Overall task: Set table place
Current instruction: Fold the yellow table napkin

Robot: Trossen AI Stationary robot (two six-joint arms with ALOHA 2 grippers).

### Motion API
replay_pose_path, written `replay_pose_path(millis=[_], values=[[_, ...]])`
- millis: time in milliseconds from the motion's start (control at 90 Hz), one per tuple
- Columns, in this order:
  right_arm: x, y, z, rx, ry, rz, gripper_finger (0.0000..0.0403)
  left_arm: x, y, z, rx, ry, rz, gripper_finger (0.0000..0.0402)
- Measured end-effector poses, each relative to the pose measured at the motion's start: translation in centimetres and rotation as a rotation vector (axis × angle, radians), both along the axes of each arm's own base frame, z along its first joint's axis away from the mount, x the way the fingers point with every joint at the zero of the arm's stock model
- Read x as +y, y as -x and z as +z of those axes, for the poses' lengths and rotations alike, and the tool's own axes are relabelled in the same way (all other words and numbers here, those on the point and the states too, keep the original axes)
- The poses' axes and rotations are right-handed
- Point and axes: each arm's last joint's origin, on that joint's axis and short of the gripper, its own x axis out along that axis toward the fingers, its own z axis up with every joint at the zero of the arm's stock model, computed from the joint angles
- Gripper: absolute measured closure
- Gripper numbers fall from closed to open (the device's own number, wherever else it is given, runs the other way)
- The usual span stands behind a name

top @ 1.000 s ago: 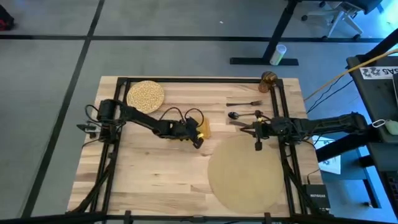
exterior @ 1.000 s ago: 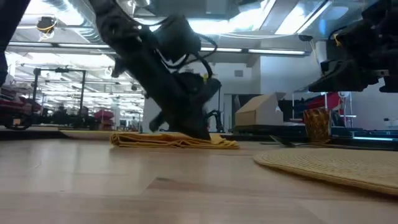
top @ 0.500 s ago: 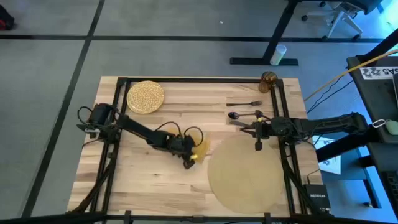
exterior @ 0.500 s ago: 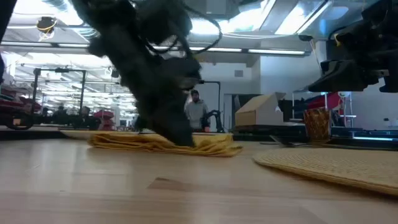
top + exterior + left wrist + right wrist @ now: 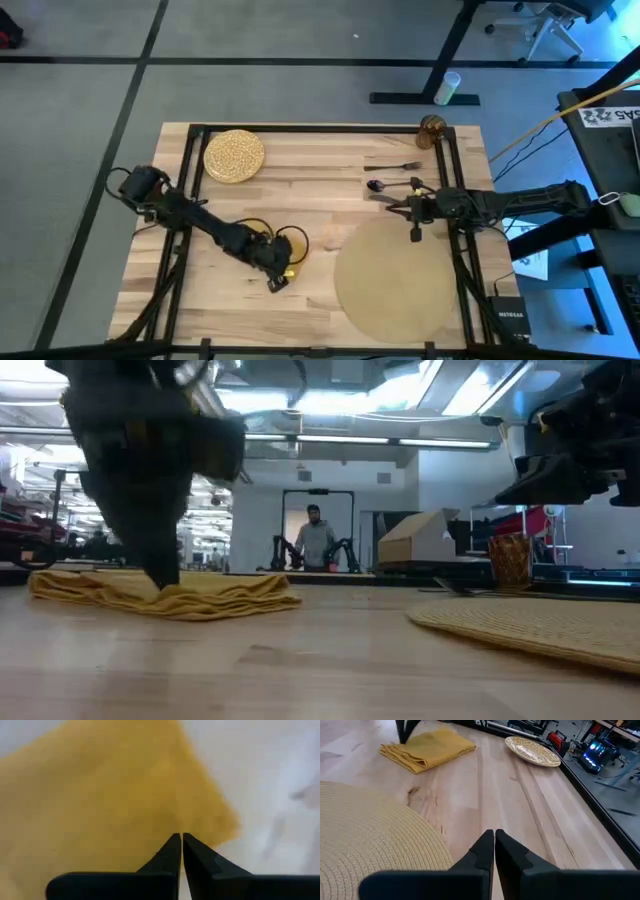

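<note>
I had the left gripper (image 5: pixel 277 281) clenched, tips pressed on the napkin (image 5: pixel 165 595); right gripper (image 5: pixel 415 233) clenched above the placemat (image 5: pixel 393 277)

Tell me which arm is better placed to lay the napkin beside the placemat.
Left. Its gripper is down on the napkin, with fingers closed. The right gripper hangs over the placemat's far edge.

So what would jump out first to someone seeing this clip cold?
First the left hand, low on the table near its middle, its fingers closed and pressing on the mustard-yellow napkin left of the big round tan placemat. Next the right hand, shut, hanging above the placemat's far rim, with the speckled plate alone in the far left corner.
</note>
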Motion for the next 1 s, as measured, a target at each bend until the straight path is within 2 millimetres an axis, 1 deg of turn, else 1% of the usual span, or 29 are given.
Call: replay_pose_path(millis=[156,222,378,578,756,911,1000], values=[[0.0,0.0,0.1,-0.006,-0.001,0.001,0.0403,-1.1,0.7,1.1,-0.042,0.037,0.035,0.0402],[0.0,0.0,0.1,-0.010,-0.003,0.007,0.0403,-1.7,1.2,1.3,-0.034,0.058,0.057,0.0402],[0.1,-0.1,0.2,-0.026,0.006,0.024,0.0403,-3.2,3.3,0.8,0.092,0.088,0.141,0.0402],[0.1,-0.1,0.3,-0.027,0.011,0.025,0.0403,-4.5,6.2,0.4,0.236,0.060,0.284,0.0402],[0.1,-0.1,0.3,-0.027,0.010,0.026,0.0403,-4.2,7.9,0.2,0.334,-0.015,0.400,0.0402],[0.1,-0.1,0.3,-0.027,0.010,0.025,0.0403,-3.6,8.2,0.1,0.366,-0.051,0.438,0.0402],[0.1,-0.1,0.3,-0.027,0.010,0.025,0.0403,-3.0,8.2,-0.4,0.378,-0.064,0.456,0.0402]])
